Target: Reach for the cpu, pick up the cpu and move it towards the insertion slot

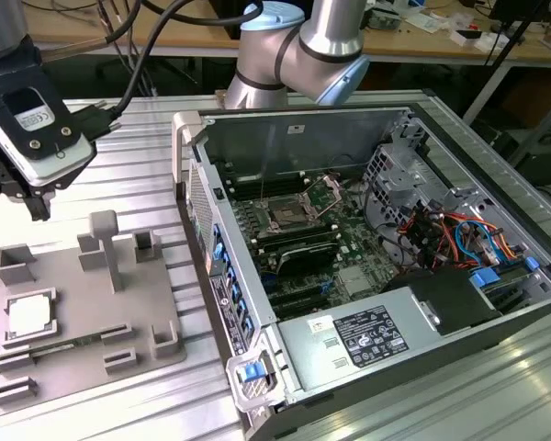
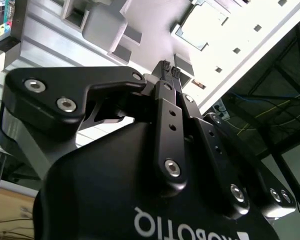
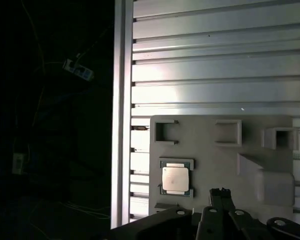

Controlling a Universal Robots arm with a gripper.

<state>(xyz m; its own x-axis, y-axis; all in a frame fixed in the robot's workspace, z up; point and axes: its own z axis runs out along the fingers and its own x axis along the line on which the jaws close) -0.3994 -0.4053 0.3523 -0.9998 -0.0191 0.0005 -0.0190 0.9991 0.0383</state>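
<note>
Gripper: your gripper hangs at the exterior view's left, above the far end of the grey tray. Its 2 fingertips are pressed together with nothing between them.
Cpu spot: the cpu sits in a square recess of that tray, at the tray's left end in the exterior view.
Cpu vs gripper: you see it below the gripper, well apart, no contact. In the first wrist view the cpu lies off to one side of the fingertips, not under them.
Cpu facing: flat, silvery top up, edges square with the tray's edges. It is square, so no long axis.
Insertion slot: the insertion slot lies inside the open computer case, well apart from cpu and gripper.
</note>
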